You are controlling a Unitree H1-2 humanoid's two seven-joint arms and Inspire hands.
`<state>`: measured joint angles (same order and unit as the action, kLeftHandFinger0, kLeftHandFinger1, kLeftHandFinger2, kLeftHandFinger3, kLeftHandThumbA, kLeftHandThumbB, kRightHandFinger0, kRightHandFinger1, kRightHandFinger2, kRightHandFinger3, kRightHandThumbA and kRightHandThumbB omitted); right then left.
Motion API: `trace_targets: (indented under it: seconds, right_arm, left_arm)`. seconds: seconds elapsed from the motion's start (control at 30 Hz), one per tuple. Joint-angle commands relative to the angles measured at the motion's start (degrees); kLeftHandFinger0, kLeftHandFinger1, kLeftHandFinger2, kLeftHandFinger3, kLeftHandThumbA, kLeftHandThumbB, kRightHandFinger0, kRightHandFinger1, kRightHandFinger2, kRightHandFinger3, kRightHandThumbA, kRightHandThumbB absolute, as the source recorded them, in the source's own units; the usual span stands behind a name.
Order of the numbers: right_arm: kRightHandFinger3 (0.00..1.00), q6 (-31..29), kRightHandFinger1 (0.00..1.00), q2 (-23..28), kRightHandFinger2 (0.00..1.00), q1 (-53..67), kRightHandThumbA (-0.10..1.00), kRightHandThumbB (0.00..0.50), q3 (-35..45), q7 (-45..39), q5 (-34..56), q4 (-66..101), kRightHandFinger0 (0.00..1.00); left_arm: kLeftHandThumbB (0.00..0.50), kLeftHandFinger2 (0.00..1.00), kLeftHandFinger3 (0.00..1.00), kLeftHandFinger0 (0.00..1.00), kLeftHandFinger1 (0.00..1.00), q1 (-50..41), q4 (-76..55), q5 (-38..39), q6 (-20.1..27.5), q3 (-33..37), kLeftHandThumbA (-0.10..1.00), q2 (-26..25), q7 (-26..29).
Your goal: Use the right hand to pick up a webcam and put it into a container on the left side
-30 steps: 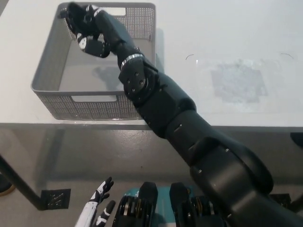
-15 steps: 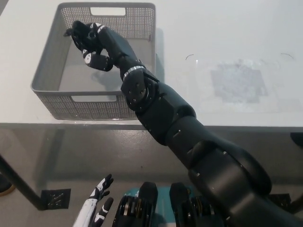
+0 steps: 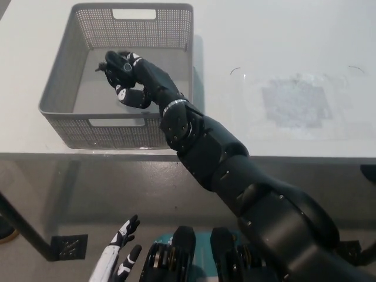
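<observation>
Two hands of mine are in view. Nearest me, at about seven o'clock along the bottom edge, my white left hand (image 3: 120, 258) rests off the table's near edge, about level with its top, fingers spread apart and holding nothing.

My black right arm (image 3: 235, 182) comes in from five o'clock and runs up across the near edge of the pale white table (image 3: 276, 35) toward eleven o'clock. It passes over the near right corner of the grey perforated plastic basket (image 3: 64, 126), which sits on the table at about eleven o'clock with its near wall close to the table's edge.

My black right hand (image 3: 126, 79) is inside the basket, over its floor, roughly in the middle and a little toward the near side. Its fingers are curled inward. A small dark shape with a round lens-like ring shows within the curl, which I take to be the black webcam (image 3: 117, 64); black on black, I cannot tell for certain how firmly I have hold of it, or whether it touches the basket floor.

Farther right, at about one o'clock, a clear plastic sheet (image 3: 294, 103) lies flat on the table, well apart from the basket.
</observation>
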<state>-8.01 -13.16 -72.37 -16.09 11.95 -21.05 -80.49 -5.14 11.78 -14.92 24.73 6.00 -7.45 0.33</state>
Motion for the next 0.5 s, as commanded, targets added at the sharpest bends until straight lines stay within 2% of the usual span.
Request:
trace_targets:
  seconds: [0.0,0.03,0.1,0.13,0.17,0.3,0.47]
  right_arm:
    - [1.00,3.8,1.00,1.6,1.00,-4.3,0.75,0.346,-2.4,-10.1,-1.0,0.3,1.00]
    - [1.00,4.2,1.00,1.8,1.00,-4.4,0.81,0.338,-2.6,-11.2,-1.1,0.3,1.00]
    - [1.00,4.5,1.00,2.0,1.00,-4.5,0.82,0.342,-3.0,-11.9,-0.9,0.5,1.00]
    - [1.00,4.5,1.00,2.5,1.00,-4.4,0.93,0.387,-4.0,-12.9,-1.7,0.6,1.00]
    - [1.00,4.6,1.00,2.7,1.00,-4.4,0.95,0.389,-4.4,-13.1,-2.0,0.6,1.00]
    - [1.00,4.4,1.00,3.1,1.00,-4.6,1.00,0.377,-4.8,-13.1,-1.5,1.2,1.00]
    - [1.00,3.9,1.00,4.2,1.00,-5.4,1.00,0.355,-4.1,-12.4,-0.8,2.5,1.00]
  left_arm:
    - [0.053,1.00,1.00,0.99,0.98,0.6,-1.9,0.0,2.2,-0.2,0.93,-0.7,1.2]
    - [0.054,1.00,1.00,1.00,0.98,0.7,-1.8,-0.1,2.2,-0.2,0.92,-0.8,1.2]
    - [0.053,1.00,1.00,1.00,0.98,0.8,-1.8,-0.2,2.2,-0.2,0.92,-0.8,1.2]
    - [0.065,0.99,1.00,1.00,0.98,0.7,-1.8,-0.3,2.2,-0.3,0.91,-0.7,1.0]
    - [0.064,0.99,1.00,1.00,0.98,0.9,-1.7,-0.5,2.2,-0.3,0.90,-0.6,1.2]
    - [0.067,0.98,1.00,1.00,0.98,1.1,-1.8,-1.4,2.1,-0.4,0.91,-0.6,1.3]
    - [0.065,0.97,1.00,1.00,0.99,1.5,-2.1,-1.5,1.8,-0.4,0.88,-0.8,0.9]
